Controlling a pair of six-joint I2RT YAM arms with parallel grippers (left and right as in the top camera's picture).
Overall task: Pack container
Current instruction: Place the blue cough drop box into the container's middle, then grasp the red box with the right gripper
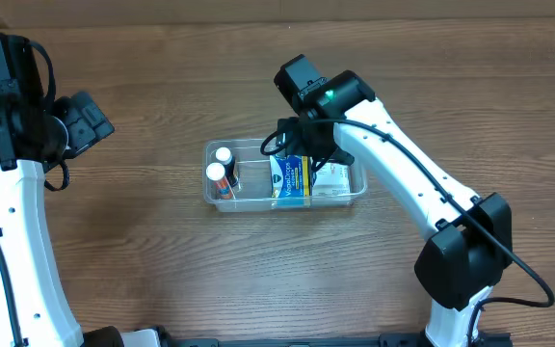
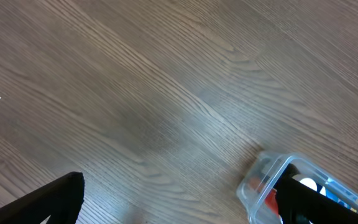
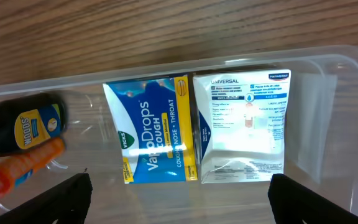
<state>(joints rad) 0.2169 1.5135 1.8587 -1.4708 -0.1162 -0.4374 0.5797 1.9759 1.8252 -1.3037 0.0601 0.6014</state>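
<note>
The clear plastic container [image 1: 356,189] sits mid-table. Inside it lie a blue and yellow VapoDrops box [image 1: 291,179] [image 3: 155,129], a white box [image 1: 332,177] [image 3: 243,126], and two bottles with white caps [image 1: 222,172] at its left end; the right wrist view shows them as a dark bottle [image 3: 22,126] and an orange tube [image 3: 17,168]. My right gripper [image 3: 180,196] is open and empty, hovering just above the container over the two boxes. My left gripper [image 2: 179,202] is open and empty over bare table at far left; the container's corner [image 2: 260,180] shows by its right finger.
The wooden table [image 1: 143,251] surrounds the container on all sides. The right arm [image 1: 403,164] reaches across from the front right. The left arm [image 1: 17,193] stands along the left edge.
</note>
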